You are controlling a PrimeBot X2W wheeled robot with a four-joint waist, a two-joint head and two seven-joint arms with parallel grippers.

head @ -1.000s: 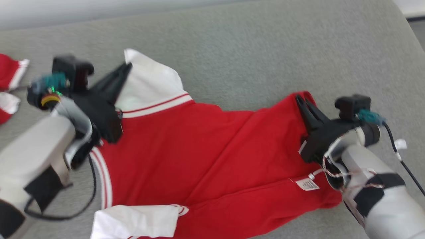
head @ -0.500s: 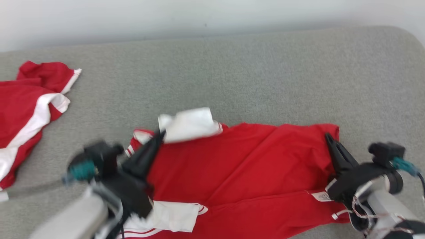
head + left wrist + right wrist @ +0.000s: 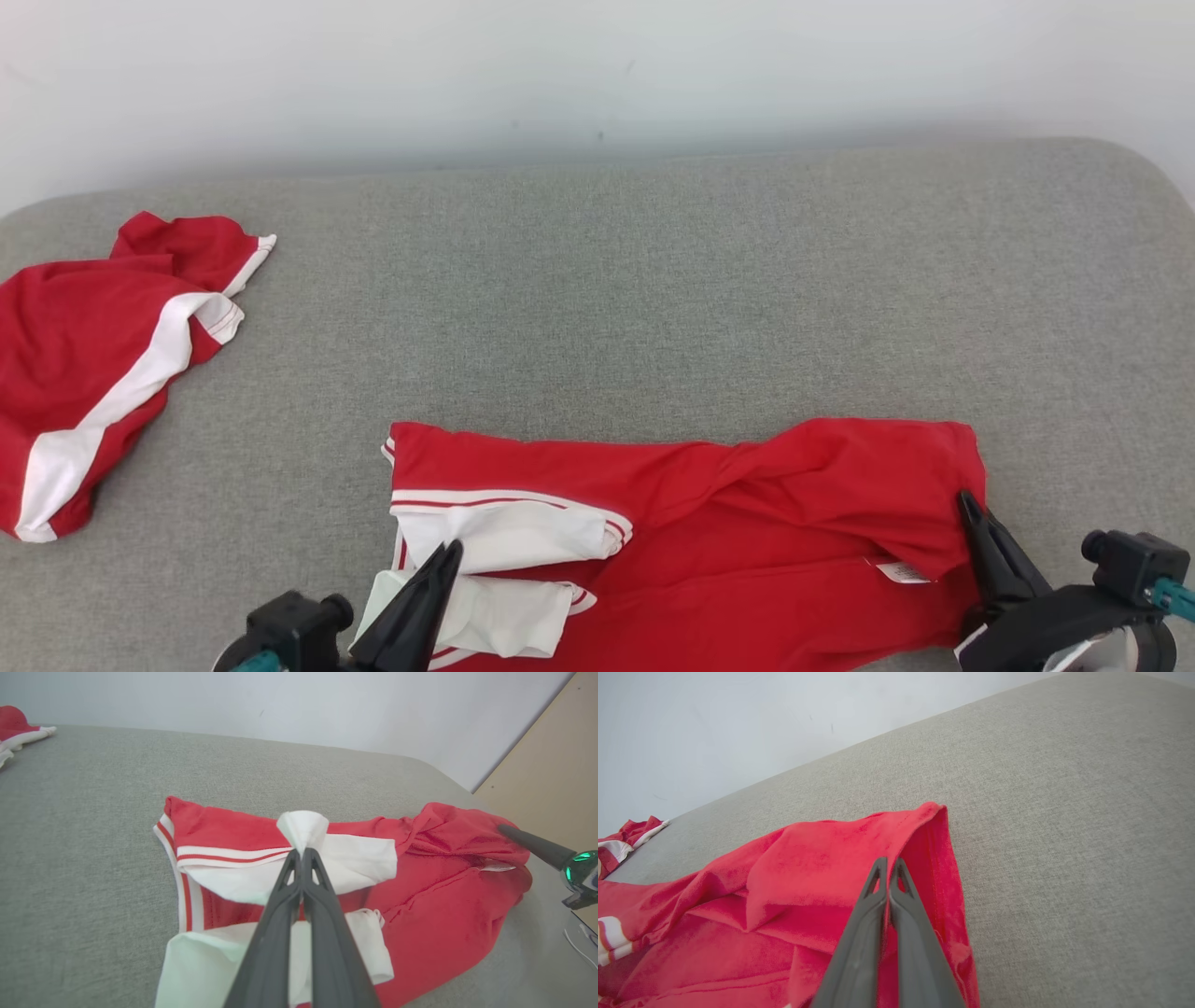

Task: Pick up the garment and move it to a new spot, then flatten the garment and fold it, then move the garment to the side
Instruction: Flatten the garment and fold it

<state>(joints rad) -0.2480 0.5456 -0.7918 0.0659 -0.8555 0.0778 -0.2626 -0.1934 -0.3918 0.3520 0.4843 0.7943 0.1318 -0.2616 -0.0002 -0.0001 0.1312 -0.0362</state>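
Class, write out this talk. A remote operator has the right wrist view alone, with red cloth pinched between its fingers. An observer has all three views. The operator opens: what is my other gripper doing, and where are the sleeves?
Operator: My right gripper is shut on the red garment. What has the left gripper got?
Observer: The left gripper is shut on a white sleeve of that same garment.
Operator: And the other sleeve?
Observer: The second white sleeve lies on the red cloth, nearer the robot than the first.
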